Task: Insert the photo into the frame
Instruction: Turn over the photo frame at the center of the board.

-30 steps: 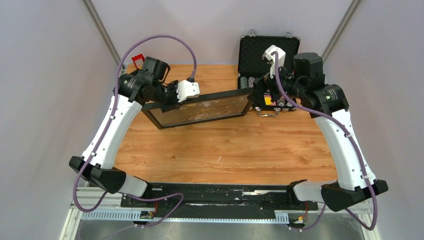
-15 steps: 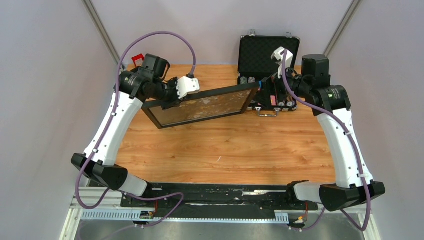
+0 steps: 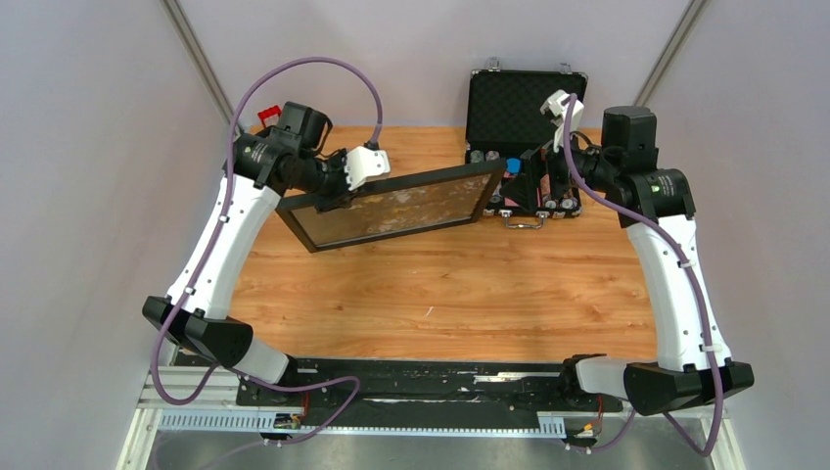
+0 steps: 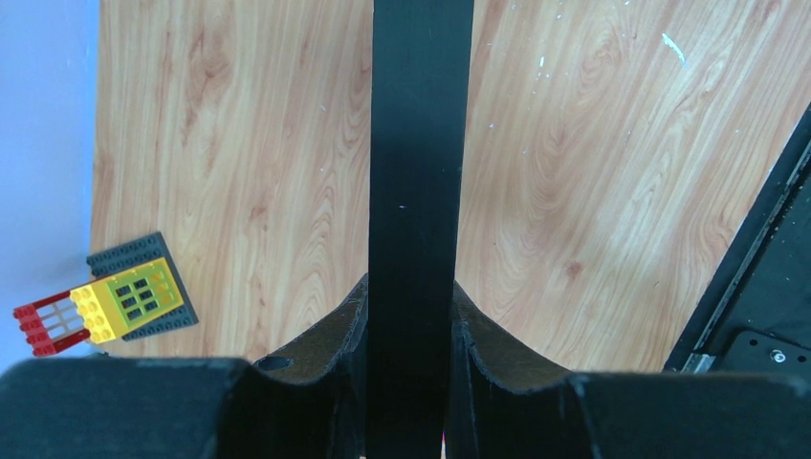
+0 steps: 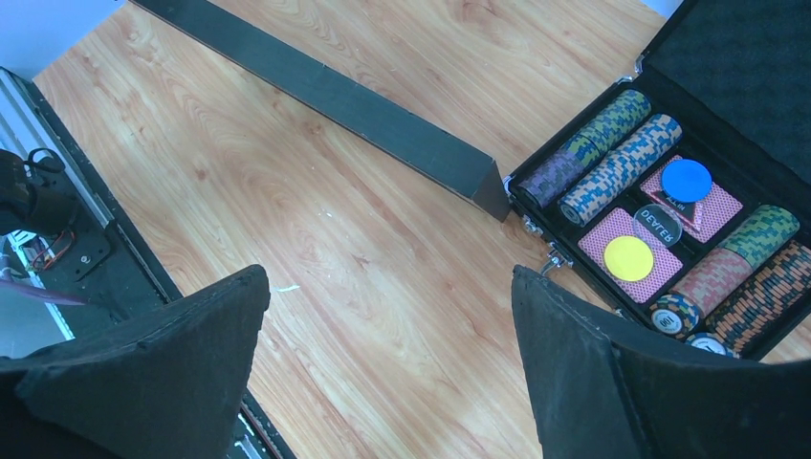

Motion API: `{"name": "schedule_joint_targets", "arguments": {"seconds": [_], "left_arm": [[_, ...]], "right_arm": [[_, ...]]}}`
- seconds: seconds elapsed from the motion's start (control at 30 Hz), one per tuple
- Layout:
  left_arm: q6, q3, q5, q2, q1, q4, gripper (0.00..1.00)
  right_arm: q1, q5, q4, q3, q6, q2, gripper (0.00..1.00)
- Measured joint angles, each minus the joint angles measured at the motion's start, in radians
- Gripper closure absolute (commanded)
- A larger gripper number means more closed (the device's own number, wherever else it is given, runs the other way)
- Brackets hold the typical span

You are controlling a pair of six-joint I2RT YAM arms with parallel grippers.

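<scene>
The frame [image 3: 391,206] is a large rectangle of black rails, held tilted above the table. A mottled brown and whitish sheet, apparently the photo [image 3: 401,208], shows inside its rails. My left gripper [image 3: 338,196] is shut on the frame's far long rail near its left end. In the left wrist view the black rail [image 4: 419,143] runs straight between the left gripper's [image 4: 409,287] fingers. My right gripper [image 3: 530,184] is open and empty, just right of the frame's right end. In the right wrist view the right gripper [image 5: 387,277] hangs over bare wood and the frame's rail [image 5: 335,96] lies beyond it.
An open black chip case [image 3: 529,108] with rows of poker chips stands at the back right, close behind my right gripper; it also shows in the right wrist view [image 5: 660,201]. A red and yellow brick piece [image 4: 105,304] lies at the table's far left edge.
My right gripper has drawn back a little to the right. The frame's right end has swung a little away; the left gripper keeps its hold.
</scene>
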Motion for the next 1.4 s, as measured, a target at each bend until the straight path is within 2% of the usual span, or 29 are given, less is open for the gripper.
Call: {"name": "schedule_joint_targets", "arguments": {"seconds": [0.47,0.9,1.4], "left_arm": [[0.002,0.008,0.034,-0.002,0.047,-0.029,1.0],[-0.052,-0.025,0.031,-0.061,0.209,-0.066,1.0],[-0.085,-0.061,0.034,-0.093,0.253,-0.043,1.0]], "right_arm": [[-0.028,-0.03,0.008,-0.002,0.007,0.0,0.05],[-0.039,-0.056,0.035,-0.018,0.034,-0.001,0.05],[-0.04,-0.084,0.068,-0.06,0.055,0.014,0.05]]}}
